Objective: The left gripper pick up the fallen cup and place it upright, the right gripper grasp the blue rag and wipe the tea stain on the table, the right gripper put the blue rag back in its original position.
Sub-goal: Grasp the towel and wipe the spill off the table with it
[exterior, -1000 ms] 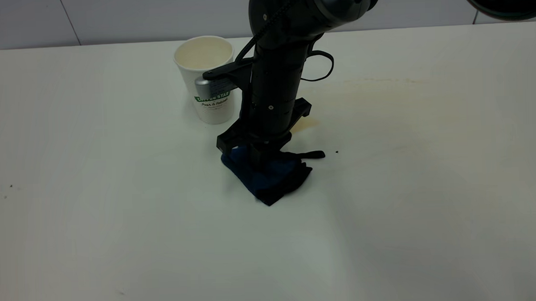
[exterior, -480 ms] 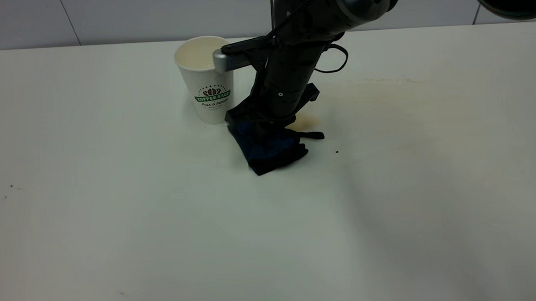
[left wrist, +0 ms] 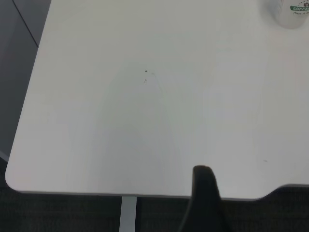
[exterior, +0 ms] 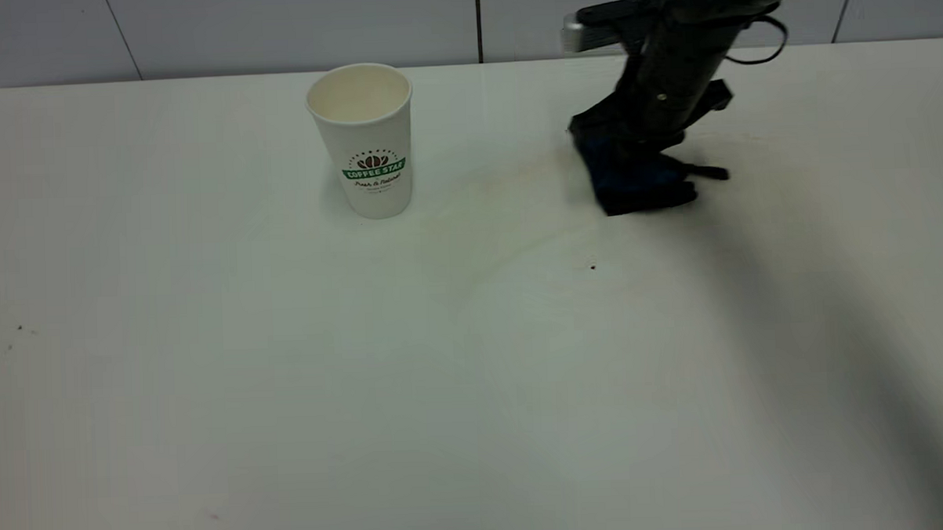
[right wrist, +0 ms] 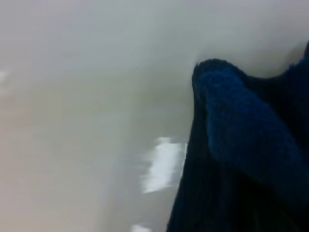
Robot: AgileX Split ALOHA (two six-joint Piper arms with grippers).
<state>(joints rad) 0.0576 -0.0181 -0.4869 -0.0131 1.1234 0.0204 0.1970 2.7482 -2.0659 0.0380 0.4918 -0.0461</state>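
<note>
Rag: the blue rag (exterior: 633, 179) is sitting bunched on the desk (exterior: 287, 381), well to the right of the cup, its short black strap sticking out on the side away from the cup.
Right end effector: the right end effector (exterior: 632, 153) is reaching down from above and pinching the top of the rag, fingers closed on the cloth, so the rag is being held pressed to the desk.
Cup: the cup (exterior: 365, 139) is standing upright, mouth up, logo facing the camera; that step is looking done.
Stain: no brown puddle is showing between the cup and the rag, only a faint tan smear; the wiping is looking largely done.
Left end effector: the left end effector (left wrist: 205, 200) is hanging over the desk edge far from the cup, holding nothing; only one dark finger is showing, so its opening cannot be told.
Step in hand: probably carrying the rag to its resting spot.
Doing it well: keeping the grip firm until the cloth is lying flat, then opening and lifting straight up so the strap is not snagging.
</note>
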